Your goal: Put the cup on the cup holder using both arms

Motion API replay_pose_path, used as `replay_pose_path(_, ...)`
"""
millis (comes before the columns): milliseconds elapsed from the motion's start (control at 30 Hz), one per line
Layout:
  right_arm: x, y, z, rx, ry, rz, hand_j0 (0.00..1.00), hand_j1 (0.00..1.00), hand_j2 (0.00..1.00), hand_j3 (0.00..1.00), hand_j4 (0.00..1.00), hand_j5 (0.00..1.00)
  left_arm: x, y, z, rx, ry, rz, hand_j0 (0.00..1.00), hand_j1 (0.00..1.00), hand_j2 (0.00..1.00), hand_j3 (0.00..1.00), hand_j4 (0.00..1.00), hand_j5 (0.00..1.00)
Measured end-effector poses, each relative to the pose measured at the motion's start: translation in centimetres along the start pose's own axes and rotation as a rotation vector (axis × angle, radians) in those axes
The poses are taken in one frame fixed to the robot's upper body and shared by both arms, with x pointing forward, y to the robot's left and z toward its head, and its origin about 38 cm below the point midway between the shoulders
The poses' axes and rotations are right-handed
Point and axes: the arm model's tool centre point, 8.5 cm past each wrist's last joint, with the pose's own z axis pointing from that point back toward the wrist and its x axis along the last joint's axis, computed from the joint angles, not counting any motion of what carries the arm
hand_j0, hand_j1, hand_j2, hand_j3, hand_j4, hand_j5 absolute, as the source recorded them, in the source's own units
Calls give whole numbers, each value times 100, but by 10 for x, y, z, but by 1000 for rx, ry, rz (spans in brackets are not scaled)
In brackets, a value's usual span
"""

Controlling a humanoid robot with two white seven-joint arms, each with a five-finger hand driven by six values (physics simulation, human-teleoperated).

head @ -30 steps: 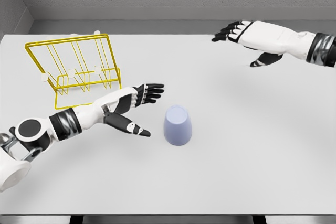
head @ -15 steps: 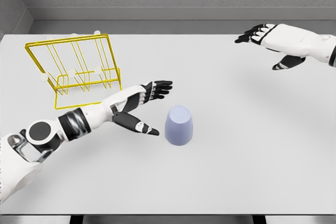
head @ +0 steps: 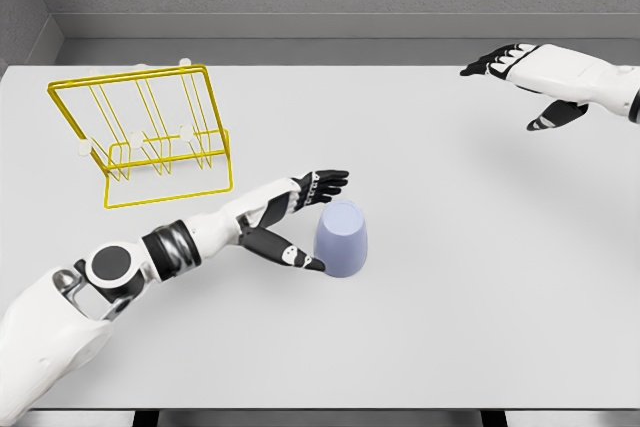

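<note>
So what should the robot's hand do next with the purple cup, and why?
Probably close the left hand around the cup. Its fingers are spread open right beside the cup, thumb at the cup's base and fingertips by its top, but they don't grip it yet. The cup stands upside down on the table, apart from the yellow cup holder, so it must be grasped first.

I am seeing a pale lavender cup (head: 341, 239), a bright yellow wire cup holder (head: 145, 135) and a plain light grey counter (head: 450, 287); both hands, left hand (head: 295, 217) and right hand (head: 530, 72), are showing white with black fingers.
</note>
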Motion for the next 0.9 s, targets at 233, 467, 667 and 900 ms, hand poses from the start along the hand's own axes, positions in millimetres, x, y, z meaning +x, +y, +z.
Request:
replay_pose_path(233, -1, 1, 2, 4, 5, 0, 100, 100, 100, 100, 100, 100, -2, -6, -3, -8, -1, 6, 100, 100, 100, 100, 100, 100)
replay_pose_path(467, -2, 1, 3, 6, 7, 1, 100, 100, 100, 100, 100, 100, -4, -12, -9, -19, 0, 1, 100, 100, 100, 100, 100, 100)
replay_pose_path(667, -2, 1, 3, 6, 6, 1, 100, 100, 100, 100, 100, 100, -4, -15, -12, -24, -3, 0, 100, 100, 100, 100, 100, 100)
replay_pose_path(900, -2, 1, 3, 6, 7, 1, 100, 100, 100, 100, 100, 100, -3, -19, -16, -28, -13, 0, 100, 100, 100, 100, 100, 100)
